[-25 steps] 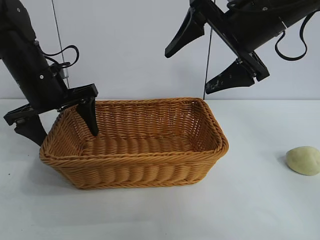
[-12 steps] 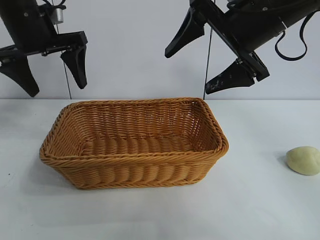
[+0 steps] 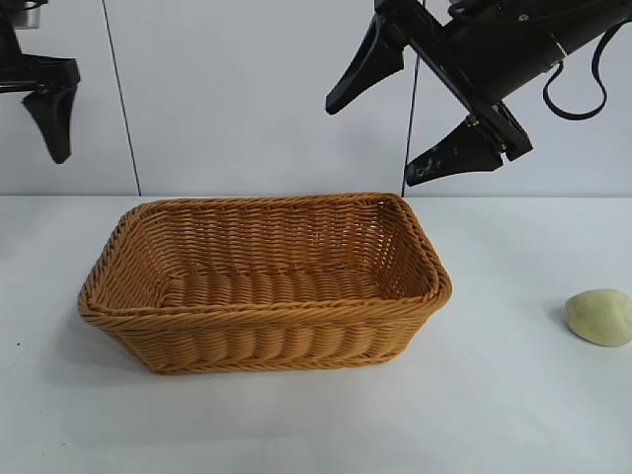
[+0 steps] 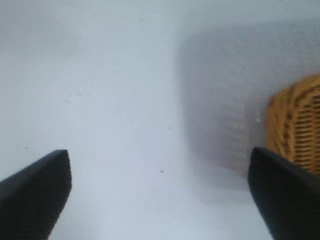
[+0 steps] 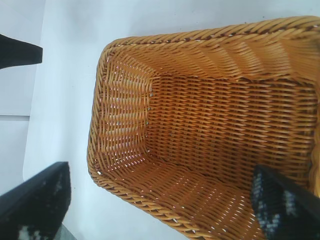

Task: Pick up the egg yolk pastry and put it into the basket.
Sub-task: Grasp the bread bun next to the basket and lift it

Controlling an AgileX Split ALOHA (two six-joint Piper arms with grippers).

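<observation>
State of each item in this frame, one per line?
Pastry: on the table, right of the basket, untouched.
Basket: upright, nothing inside.
Left gripper: open, holding nothing, raised at far left.
Right gripper: open, holding nothing, above the basket.

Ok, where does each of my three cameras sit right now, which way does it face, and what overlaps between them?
Exterior view: faces both arms, about level; sees the basket, the egg yolk pastry on the table at its right, the left gripper at top left and the right gripper above the basket, open.
Left wrist view: looks down past its open fingers at bare table and one basket corner.
Right wrist view: looks down between its fingers into the empty basket.
Shared: all three show the basket.
</observation>
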